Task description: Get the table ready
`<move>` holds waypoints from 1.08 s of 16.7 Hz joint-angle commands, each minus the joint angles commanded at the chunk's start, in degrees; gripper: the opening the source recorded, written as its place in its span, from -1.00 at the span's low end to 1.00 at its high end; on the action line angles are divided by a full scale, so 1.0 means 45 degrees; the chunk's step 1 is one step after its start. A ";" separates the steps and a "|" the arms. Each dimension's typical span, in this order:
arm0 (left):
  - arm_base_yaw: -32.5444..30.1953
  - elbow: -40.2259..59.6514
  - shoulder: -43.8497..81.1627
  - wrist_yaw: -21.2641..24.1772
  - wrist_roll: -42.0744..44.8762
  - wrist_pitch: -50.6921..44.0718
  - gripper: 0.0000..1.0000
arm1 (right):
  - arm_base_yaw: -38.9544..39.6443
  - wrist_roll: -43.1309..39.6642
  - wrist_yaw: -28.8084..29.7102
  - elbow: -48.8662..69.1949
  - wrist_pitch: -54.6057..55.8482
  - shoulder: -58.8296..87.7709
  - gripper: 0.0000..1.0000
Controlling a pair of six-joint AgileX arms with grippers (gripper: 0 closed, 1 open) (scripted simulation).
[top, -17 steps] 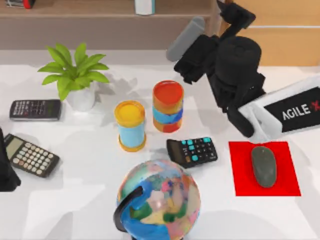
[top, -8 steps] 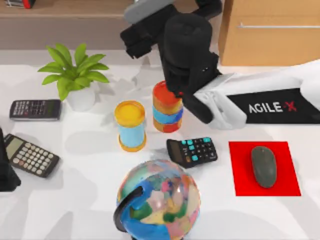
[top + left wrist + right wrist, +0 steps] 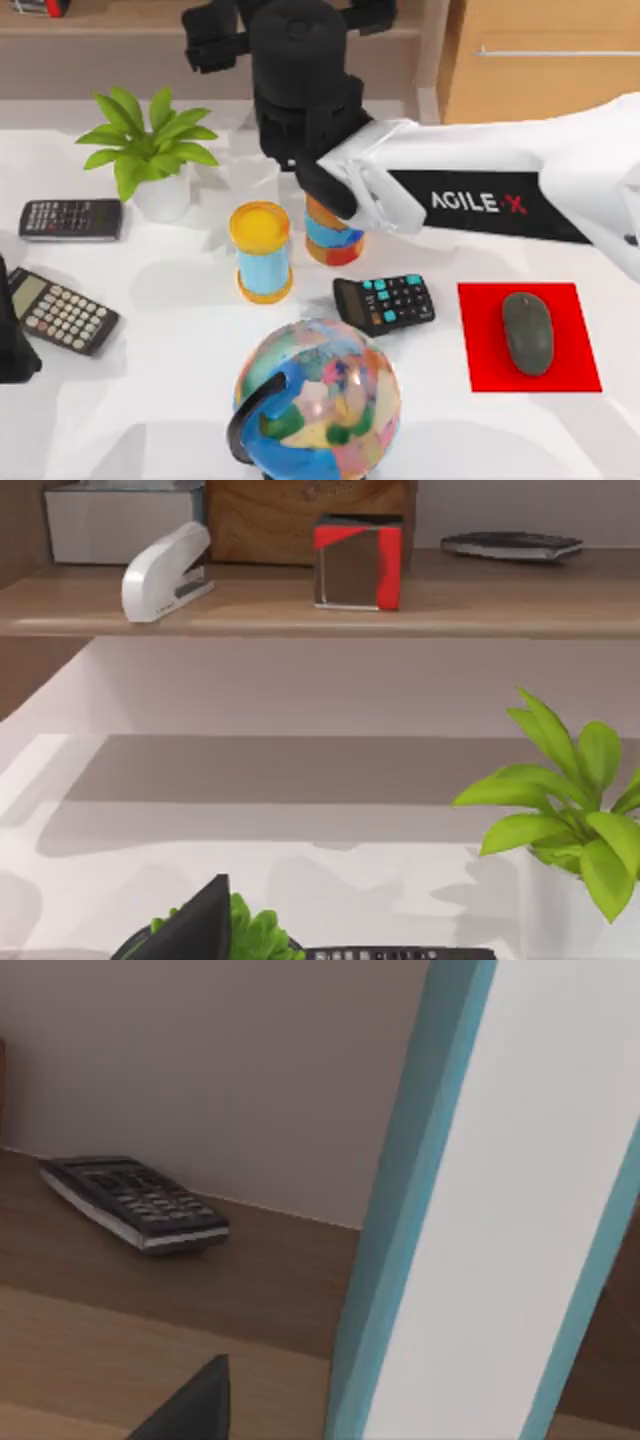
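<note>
The table [image 3: 150,400] is a wide glossy white desktop. On it stand a yellow-topped blue canister [image 3: 260,250], an orange and blue canister [image 3: 333,240], a colourful globe [image 3: 320,400] and a black calculator with teal keys [image 3: 385,303]. My right arm reaches in from the right, partly covering the orange canister. Its gripper [image 3: 295,25] is at the wooden shelf [image 3: 100,40] at the back centre. Close before it stands a white upright object with teal edges [image 3: 500,1210], beside a black remote [image 3: 135,1205]. My left gripper [image 3: 10,340] stays parked at the left edge.
A potted plant [image 3: 150,150] and two calculators [image 3: 70,218] [image 3: 62,312] sit at the left. A grey mouse [image 3: 527,332] lies on a red mat [image 3: 575,365] at the right. A drawer cabinet [image 3: 540,60] stands back right. The shelf carries a white stapler [image 3: 165,570] and a red cube [image 3: 358,562].
My right arm has swung left from the back right, passed over the orange canister and reached the shelf at the back centre. The left arm has not moved.
</note>
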 joint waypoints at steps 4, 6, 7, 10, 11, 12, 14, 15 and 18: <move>0.0000 0.0000 0.0000 0.0000 0.0000 0.0000 1.00 | -0.0046 0.2017 0.0670 0.2194 -0.1191 0.1194 1.00; 0.0000 0.0000 0.0000 0.0000 0.0000 0.0000 1.00 | -0.0276 0.2642 0.0689 0.2810 -0.1743 0.1520 1.00; 0.0000 0.0000 0.0000 0.0000 0.0000 0.0000 1.00 | -0.0378 0.2829 0.0664 0.2999 -0.1929 0.1600 1.00; 0.0000 0.0000 0.0000 0.0000 0.0000 0.0000 1.00 | -0.0446 0.2934 0.0637 0.3109 -0.2037 0.1640 1.00; 0.0000 0.0000 0.0000 0.0000 0.0000 0.0000 1.00 | -0.0446 0.2934 0.0637 0.3109 -0.2037 0.1640 1.00; 0.0000 0.0000 0.0000 0.0000 0.0000 0.0000 1.00 | -0.0446 0.2934 0.0637 0.3109 -0.2037 0.1640 1.00; 0.0000 0.0000 0.0000 0.0000 0.0000 0.0000 1.00 | -0.0415 0.2922 0.0629 0.3120 -0.2046 0.1613 1.00; 0.0000 0.0000 0.0000 0.0000 0.0000 0.0000 1.00 | -0.0468 0.2929 0.0612 0.3284 -0.2125 0.1720 1.00; 0.0000 0.0000 0.0000 0.0000 0.0000 0.0000 1.00 | -0.0647 0.2925 0.0443 0.4091 -0.2470 0.2180 1.00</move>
